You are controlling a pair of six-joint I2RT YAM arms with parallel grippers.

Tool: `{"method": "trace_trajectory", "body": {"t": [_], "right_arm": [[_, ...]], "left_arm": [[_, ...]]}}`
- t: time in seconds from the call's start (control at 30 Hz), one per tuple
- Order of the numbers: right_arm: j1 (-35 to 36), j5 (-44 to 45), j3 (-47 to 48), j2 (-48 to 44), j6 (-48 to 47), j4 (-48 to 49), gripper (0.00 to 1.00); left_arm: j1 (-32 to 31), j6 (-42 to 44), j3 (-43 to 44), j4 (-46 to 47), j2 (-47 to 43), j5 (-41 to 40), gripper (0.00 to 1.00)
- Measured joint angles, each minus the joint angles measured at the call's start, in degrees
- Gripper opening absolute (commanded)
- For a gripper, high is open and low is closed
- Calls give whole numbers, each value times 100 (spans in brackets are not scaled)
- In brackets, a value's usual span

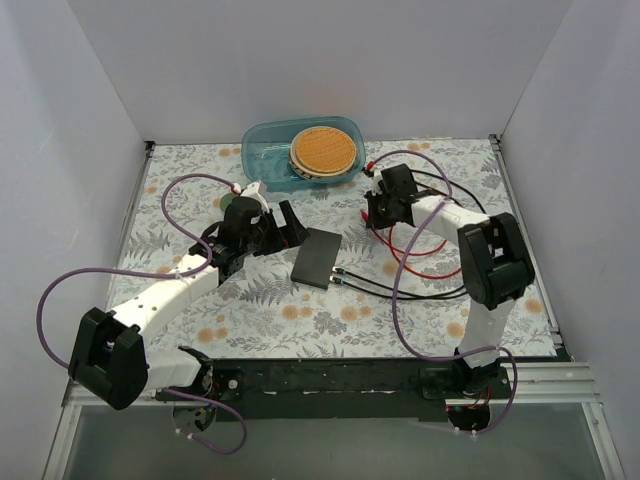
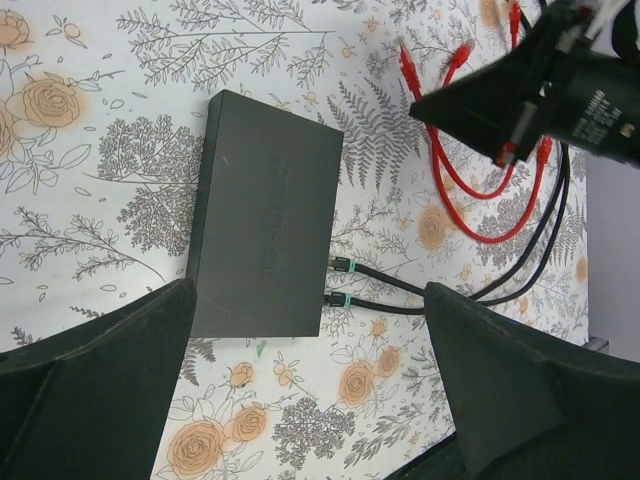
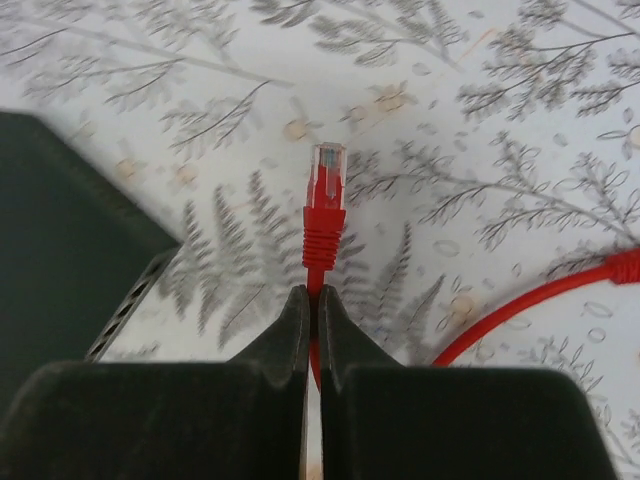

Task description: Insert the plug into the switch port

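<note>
right jaws: clenched on red cable (image 3: 520, 310) just behind plug (image 3: 327, 175) | plug: held near switch (image 2: 265, 230), not yet in a port | left jaws: released, empty | remaining: align, insert

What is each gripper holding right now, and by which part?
The right gripper pinches the red Ethernet cable at the boot just behind its clear plug. The left gripper is open and holds nothing.

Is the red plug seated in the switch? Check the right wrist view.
No: the red plug sits pinched in the right fingers, clear of the switch.
</note>
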Motion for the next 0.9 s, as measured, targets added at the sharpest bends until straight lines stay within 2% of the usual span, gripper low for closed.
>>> {"method": "trace_trajectory", "body": {"t": [0.2, 0.47, 0.67, 0.9], "right_arm": [[17, -1508, -1032, -1364, -52, 487, 1], [111, -3530, -1930, -2151, 205, 1086, 1], [229, -4135, -1993, -2590, 249, 1176, 1], [280, -4358, -1996, -2817, 210, 1161, 1]], "left_arm": [[0, 229, 0, 210, -52, 122, 97], [0, 562, -87, 1021, -258, 975, 76], [-160, 715, -90, 1567, -210, 1611, 70], [-573, 841, -46, 1718, 256, 1786, 61]]}}
